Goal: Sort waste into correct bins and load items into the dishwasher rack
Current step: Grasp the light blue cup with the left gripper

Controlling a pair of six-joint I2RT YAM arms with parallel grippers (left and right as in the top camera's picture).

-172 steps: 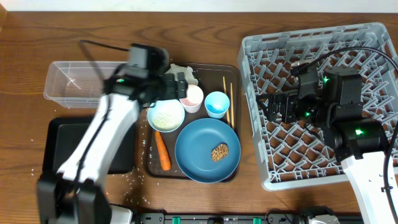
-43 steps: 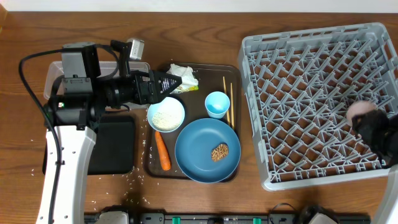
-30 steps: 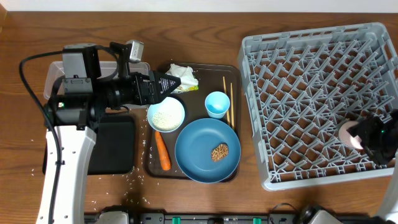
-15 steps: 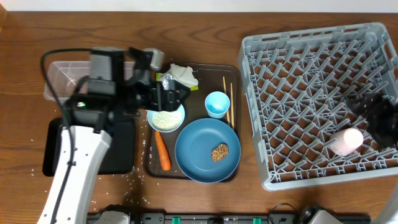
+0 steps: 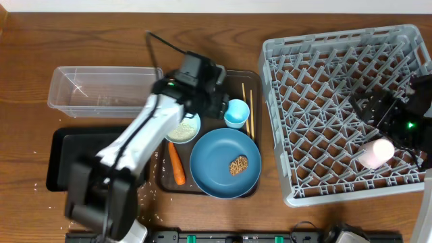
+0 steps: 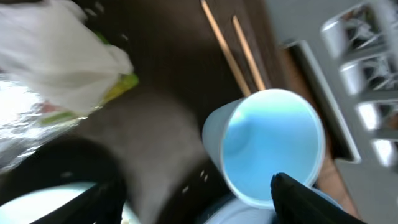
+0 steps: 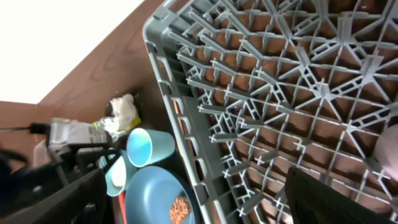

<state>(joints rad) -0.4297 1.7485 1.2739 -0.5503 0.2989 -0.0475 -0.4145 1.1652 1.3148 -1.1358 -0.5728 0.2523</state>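
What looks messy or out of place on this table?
Loose white rice grains are scattered over the wooden table beside the brown tray. In the grey rack, the pink cup seems to lie on its side among the pegs instead of standing.

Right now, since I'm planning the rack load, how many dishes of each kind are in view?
Cups: 2 (pink cup, light-blue cup)
Bowls: 1 (white bowl)
Plates: 1 (blue plate)
Chopsticks: 2
Total: 6
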